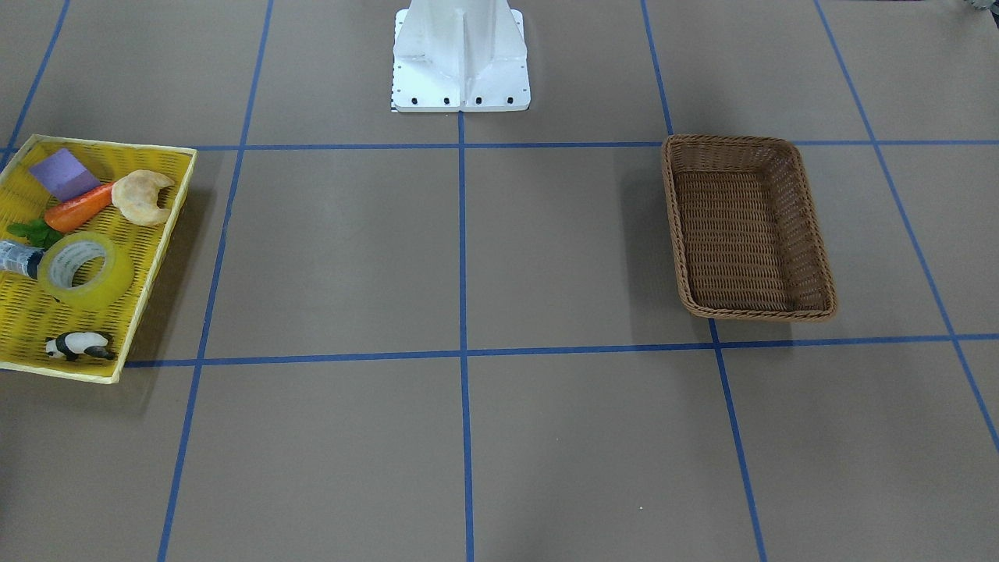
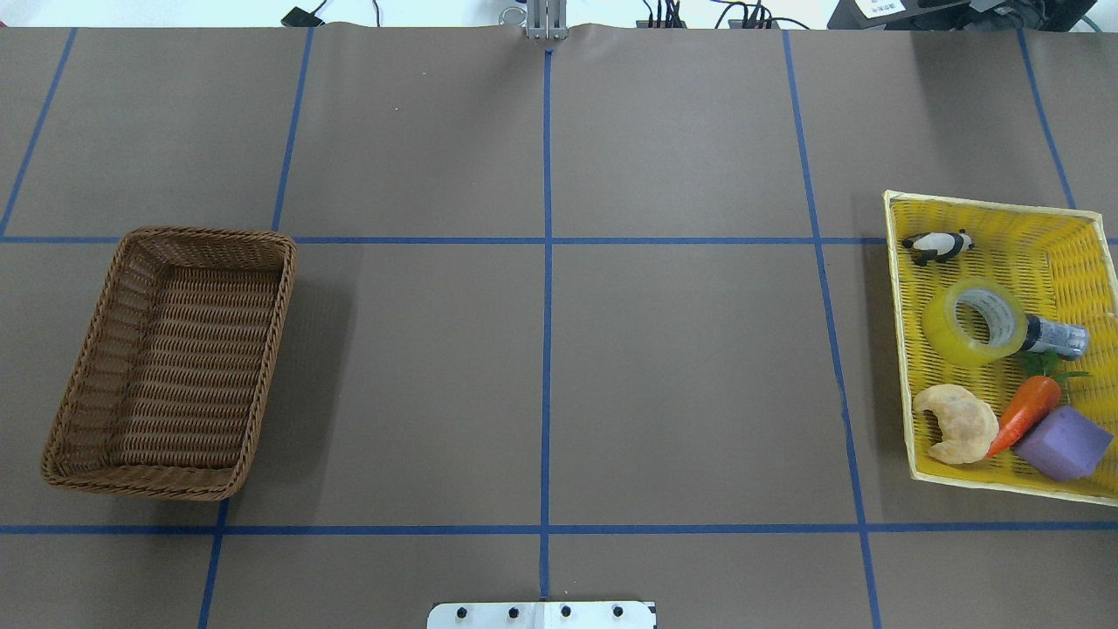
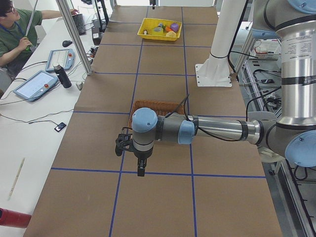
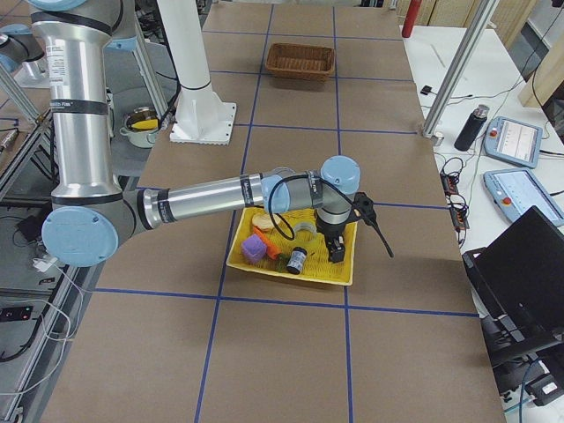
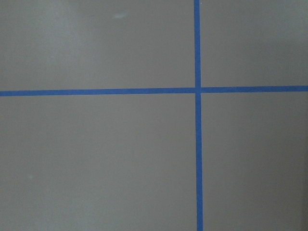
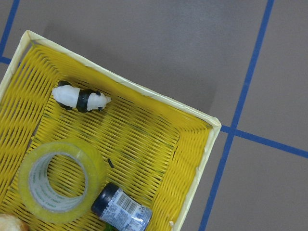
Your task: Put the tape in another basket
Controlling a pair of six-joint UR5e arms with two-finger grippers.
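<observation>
Scanning across, we are seeing the basket (image 2: 170, 367) and our left gripper (image 3: 141, 168) far from the tray (image 2: 1070, 262); our right gripper (image 4: 337, 251) is hanging over the tray, nearer the tape (image 2: 974, 321), lying flat mid-tray, hole up. Jaw widths we cannot tell.

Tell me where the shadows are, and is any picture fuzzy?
Overhead exterior: a soft grey shadow lies right of the wicker basket, and the strip beyond the table is washed-out white. Exterior front-facing: a faint shadow beside the yellow tray. Left wrist-mounted: just table and blue lines, a little soft. Right wrist-mounted: sharp, the tape crisp.
</observation>
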